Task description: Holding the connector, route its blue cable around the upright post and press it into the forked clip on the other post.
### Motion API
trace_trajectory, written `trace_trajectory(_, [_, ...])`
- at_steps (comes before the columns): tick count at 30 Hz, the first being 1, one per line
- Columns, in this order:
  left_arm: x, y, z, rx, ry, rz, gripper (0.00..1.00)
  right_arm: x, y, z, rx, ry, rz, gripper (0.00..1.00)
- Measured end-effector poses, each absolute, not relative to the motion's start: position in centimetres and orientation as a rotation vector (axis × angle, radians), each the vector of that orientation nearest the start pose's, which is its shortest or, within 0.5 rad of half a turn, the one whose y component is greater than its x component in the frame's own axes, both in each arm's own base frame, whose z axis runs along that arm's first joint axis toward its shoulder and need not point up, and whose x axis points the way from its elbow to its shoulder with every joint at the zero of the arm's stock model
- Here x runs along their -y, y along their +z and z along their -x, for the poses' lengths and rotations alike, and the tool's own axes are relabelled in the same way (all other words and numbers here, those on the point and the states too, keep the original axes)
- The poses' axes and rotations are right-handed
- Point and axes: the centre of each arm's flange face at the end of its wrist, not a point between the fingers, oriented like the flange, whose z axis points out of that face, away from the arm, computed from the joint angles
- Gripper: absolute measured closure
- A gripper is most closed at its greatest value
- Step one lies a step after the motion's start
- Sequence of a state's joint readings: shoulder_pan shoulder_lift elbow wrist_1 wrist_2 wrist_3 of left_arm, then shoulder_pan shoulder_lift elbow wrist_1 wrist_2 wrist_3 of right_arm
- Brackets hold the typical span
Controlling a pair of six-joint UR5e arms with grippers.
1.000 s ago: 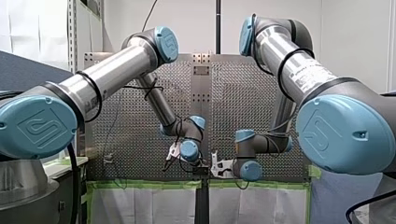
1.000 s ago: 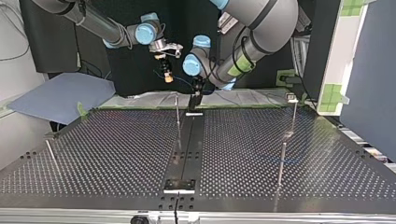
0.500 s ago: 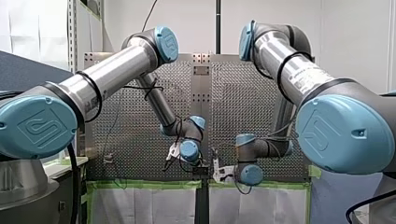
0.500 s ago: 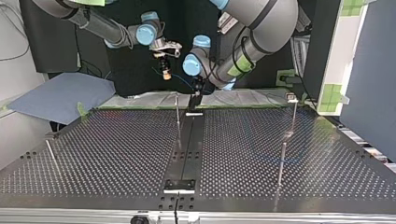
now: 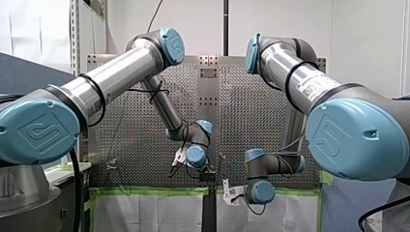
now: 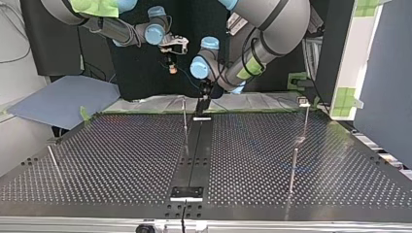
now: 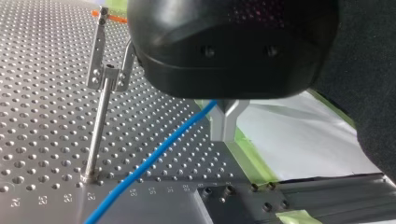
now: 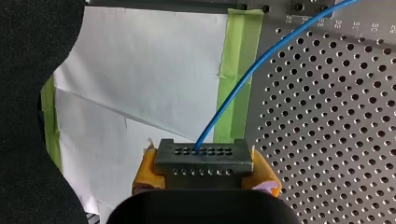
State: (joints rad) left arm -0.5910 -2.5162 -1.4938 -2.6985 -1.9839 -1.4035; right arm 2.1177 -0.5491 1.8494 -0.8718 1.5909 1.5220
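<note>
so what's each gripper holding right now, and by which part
My right gripper clamps the black connector by its two short ends between yellow pads. My left gripper pinches the blue cable partway along.

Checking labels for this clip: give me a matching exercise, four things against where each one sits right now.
1 connector
2 blue cable
3 forked clip
4 green tape

A atop a thin post
B between my right gripper's yellow pads
C along the perforated table's edge
D held by my left gripper's metal fingers

Pairs: 1-B, 2-D, 3-A, 4-C.
</note>
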Motion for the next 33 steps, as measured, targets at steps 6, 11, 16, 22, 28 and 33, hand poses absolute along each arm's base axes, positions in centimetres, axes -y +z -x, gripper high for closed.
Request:
trace_trajectory(6, [43.0,-1.3,-48.2,-1.899,0.126,-0.456,1.00,38.0,-12.2,-38.1,1.065,1.234,-1.967,1.00])
trace_trajectory(11, [40.7,0.2,-49.4,-1.882,0.117,-0.360,1.00,39.9,-9.9,-39.4,1.072,1.262,-1.911,1.00])
trace_trajectory(16, [38.3,1.9,-50.4,-1.856,0.104,-0.258,1.00,41.0,-7.3,-40.1,1.109,1.284,-1.850,1.00])
trace_trajectory(22, [37.4,4.2,-49.8,-1.806,0.082,-0.201,1.00,41.7,-4.0,-40.7,1.116,1.295,-1.788,1.00])
trace_trajectory(28, [37.6,7.0,-49.5,-1.738,0.052,-0.173,1.00,41.8,-1.7,-41.5,1.099,1.320,-1.762,1.00])
trace_trajectory(33, [37.7,7.8,-49.5,-1.722,0.043,-0.169,1.00,41.3,-1.4,-42.0,1.090,1.328,-1.767,1.00])
